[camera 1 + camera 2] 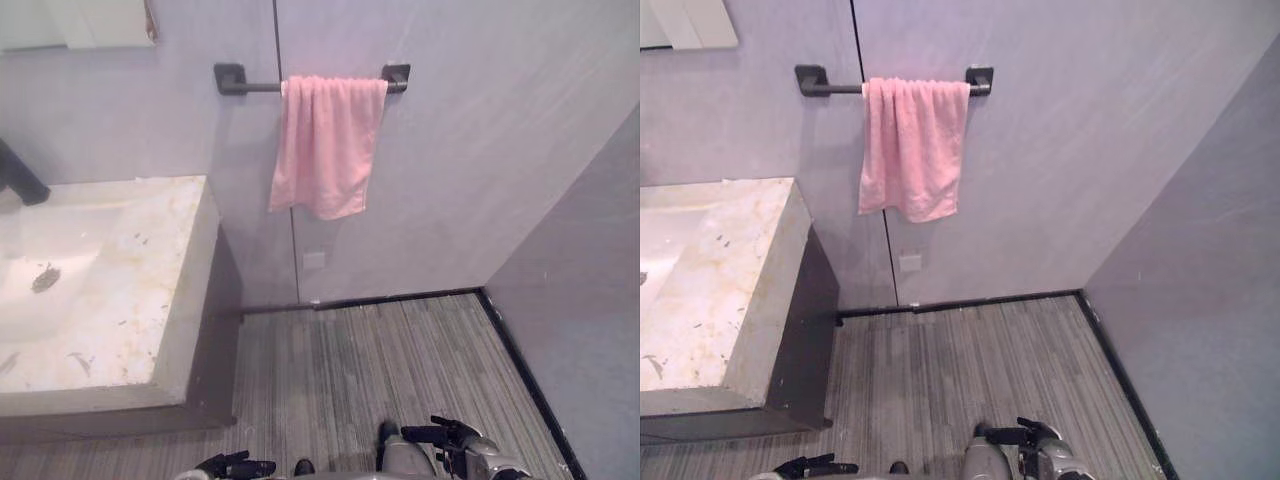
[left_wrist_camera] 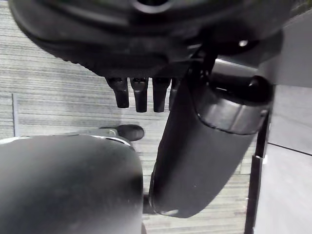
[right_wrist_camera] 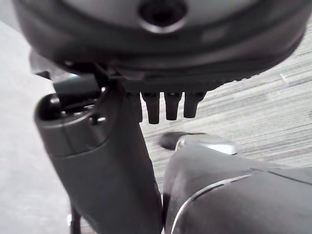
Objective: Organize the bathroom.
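A pink towel (image 1: 325,145) hangs folded over a black towel bar (image 1: 250,85) on the grey back wall, its lower edge uneven. It also shows in the right eye view as the pink towel (image 1: 912,145). My left hand (image 1: 238,466) hangs low at the bottom of the view, far below the towel, with straight fingers (image 2: 139,95) holding nothing. My right hand (image 1: 455,436) is low at the bottom right, its fingers (image 3: 165,106) also straight and empty, thumb (image 3: 100,161) beside them.
A pale stone sink counter (image 1: 170,290) with stains stands at the left, a black faucet (image 1: 22,182) at its far edge and a mirror (image 1: 80,25) above. Striped grey floor (image 1: 380,350) runs to black skirting (image 1: 520,360) and the right wall.
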Motion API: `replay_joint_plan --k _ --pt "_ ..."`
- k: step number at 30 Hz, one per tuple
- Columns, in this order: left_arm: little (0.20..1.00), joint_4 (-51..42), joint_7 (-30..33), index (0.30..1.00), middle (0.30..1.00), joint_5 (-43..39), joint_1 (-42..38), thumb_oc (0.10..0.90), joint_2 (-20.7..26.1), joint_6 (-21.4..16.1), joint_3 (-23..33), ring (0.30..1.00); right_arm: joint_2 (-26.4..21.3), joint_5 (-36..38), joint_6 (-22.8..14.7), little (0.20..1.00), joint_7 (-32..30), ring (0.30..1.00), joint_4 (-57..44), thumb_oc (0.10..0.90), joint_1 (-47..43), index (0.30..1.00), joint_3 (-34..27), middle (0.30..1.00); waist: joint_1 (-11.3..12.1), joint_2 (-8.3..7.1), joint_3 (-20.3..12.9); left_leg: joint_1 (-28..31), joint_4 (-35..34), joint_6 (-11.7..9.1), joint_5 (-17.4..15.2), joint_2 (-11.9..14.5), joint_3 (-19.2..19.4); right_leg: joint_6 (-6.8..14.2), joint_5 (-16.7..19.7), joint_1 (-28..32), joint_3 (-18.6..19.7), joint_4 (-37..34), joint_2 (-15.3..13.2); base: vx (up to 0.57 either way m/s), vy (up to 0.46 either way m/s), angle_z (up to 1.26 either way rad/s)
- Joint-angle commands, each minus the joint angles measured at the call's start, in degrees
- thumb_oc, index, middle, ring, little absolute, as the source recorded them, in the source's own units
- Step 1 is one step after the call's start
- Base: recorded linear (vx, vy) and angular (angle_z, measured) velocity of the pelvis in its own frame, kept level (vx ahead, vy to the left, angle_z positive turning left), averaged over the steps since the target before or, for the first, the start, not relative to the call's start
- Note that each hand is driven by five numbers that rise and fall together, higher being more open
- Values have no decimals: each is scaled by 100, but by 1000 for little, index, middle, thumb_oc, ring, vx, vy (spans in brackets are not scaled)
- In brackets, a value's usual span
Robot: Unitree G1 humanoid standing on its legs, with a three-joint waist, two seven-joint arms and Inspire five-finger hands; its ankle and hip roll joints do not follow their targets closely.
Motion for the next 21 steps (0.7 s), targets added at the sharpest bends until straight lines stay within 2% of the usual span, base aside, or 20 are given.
replay_joint_plan --k 1,2,3,5,6,7,9,14,15,17,18,20,21 --pt "900 -104 8 900 900 86 228 800 90 -55 75 900 -20 -482 383 900 48 900 576 800 733 900 197 900 -86 66 264 -173 1583 -355 -1114 442 -10 64 1074 -359 187 -644 -409 143 -177 -5" --pt "900 -104 8 900 900 86 229 800 90 -54 75 900 -20 -482 383 900 48 900 575 800 733 900 197 900 -88 71 271 -169 1589 -356 -1119 447 -13 63 1072 -349 182 -644 -405 356 -404 10" --pt "900 -98 29 900 900 210 320 800 116 -42 155 900 98 -494 389 900 98 900 595 800 861 900 197 900 -84 -14 310 38 1676 -420 -1255 640 -19 116 1189 -253 63 -644 -528 372 -388 14" --pt "900 -37 72 900 900 230 409 800 102 -28 180 900 209 -471 426 900 103 900 662 800 940 900 185 900 -118 -48 270 261 1599 -505 -1166 888 -50 128 1110 -40 21 -644 -488 407 -398 15" --pt "900 -37 69 900 900 208 420 800 101 -26 182 900 214 -470 421 900 101 900 667 800 945 900 190 900 -125 -44 263 306 1559 -522 -1150 910 -68 132 1121 -20 29 -644 -472 353 -283 23" --pt "900 -54 -37 900 900 201 480 800 83 41 210 900 241 -430 313 900 71 900 707 800 965 900 222 900 -165 -13 182 562 1256 -624 -1019 1045 -149 172 1130 -37 89 -497 -379 343 -248 30" --pt "900 -28 -113 900 900 556 492 800 24 116 130 900 252 -234 99 900 -15 900 727 800 947 900 209 900 -234 20 93 635 1004 -643 -872 1139 -172 162 1080 -157 256 -304 -218 354 -281 25" --pt "900 144 -36 900 900 113 397 800 -44 -197 179 900 150 -494 -123 900 -39 900 614 800 762 900 334 900 -395 67 -3 657 680 -734 -480 1351 -149 84 895 -486 501 170 221 174 -214 2" --pt "900 172 -13 900 900 89 377 800 -31 -270 221 900 122 -529 -121 900 -43 900 566 800 756 900 358 900 -408 75 -31 703 615 -773 -345 1390 -171 47 869 -474 502 222 291 176 -201 -7" --pt "900 190 95 900 900 63 403 800 8 -439 345 900 51 -608 9 900 -14 900 441 800 752 900 415 900 -406 127 -170 766 614 -933 280 1588 -275 -148 709 -374 506 268 559 228 -264 -3" --pt "900 182 146 900 900 54 404 800 24 -494 367 900 31 -622 36 900 -4 900 423 800 749 900 435 900 -399 138 -198 754 662 -984 448 1649 -302 -196 664 -344 486 272 612 217 -289 1" --pt "900 125 408 900 900 -48 385 800 99 -668 507 900 -49 -668 140 900 46 900 370 800 729 900 508 900 -342 129 -292 572 1056 -1137 1114 1867 -418 -401 530 -140 369 192 782 156 -246 10" --pt "900 120 424 900 900 -56 384 800 103 -670 515 900 -53 -668 146 900 50 900 366 800 728 900 511 900 -345 129 -295 556 1085 -1145 1139 1880 -433 -412 526 -122 355 180 789 123 -197 20"
